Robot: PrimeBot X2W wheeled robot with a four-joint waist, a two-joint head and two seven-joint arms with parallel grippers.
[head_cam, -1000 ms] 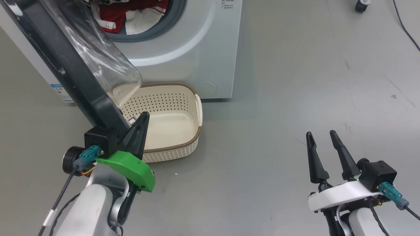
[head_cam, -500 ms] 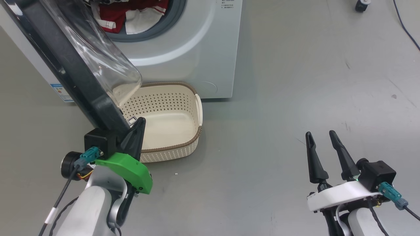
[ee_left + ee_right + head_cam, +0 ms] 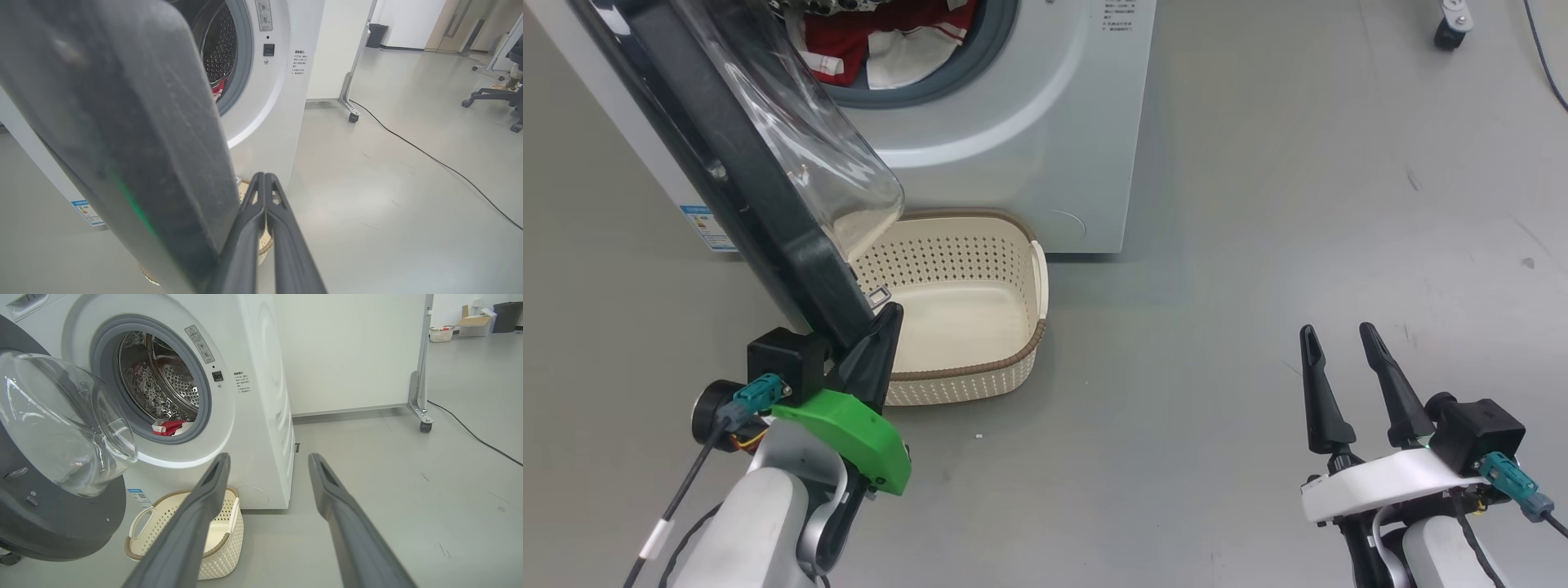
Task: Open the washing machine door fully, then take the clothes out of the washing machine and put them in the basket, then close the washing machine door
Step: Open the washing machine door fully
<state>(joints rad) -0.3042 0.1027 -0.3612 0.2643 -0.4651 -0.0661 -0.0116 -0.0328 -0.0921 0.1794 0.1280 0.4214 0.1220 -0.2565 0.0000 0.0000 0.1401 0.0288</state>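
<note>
grey floor [image 3: 1241, 204], black cable [image 3: 429, 156] across its right; washer [image 3: 1045, 147] upper left. left fingers [image 3: 249, 228] together, right fingers [image 3: 1319, 400] apart.

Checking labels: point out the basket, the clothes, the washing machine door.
basket [image 3: 964, 390], head view, front perforated wall.
clothes [image 3: 837, 45], head view, red garment's folds.
washing machine door [image 3: 61, 420], right wrist view, clear glass bowl.

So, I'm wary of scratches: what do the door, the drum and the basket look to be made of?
Door: black rim looks like glossy hard plastic, showing soft reflections; its bowl is clear, glass or possibly plastic, with bright highlights. Drum: shiny perforated metal, likely stainless steel. Basket: matte cream moulded plastic with punched holes; its brown rim seems a woven-look imitation.
</note>
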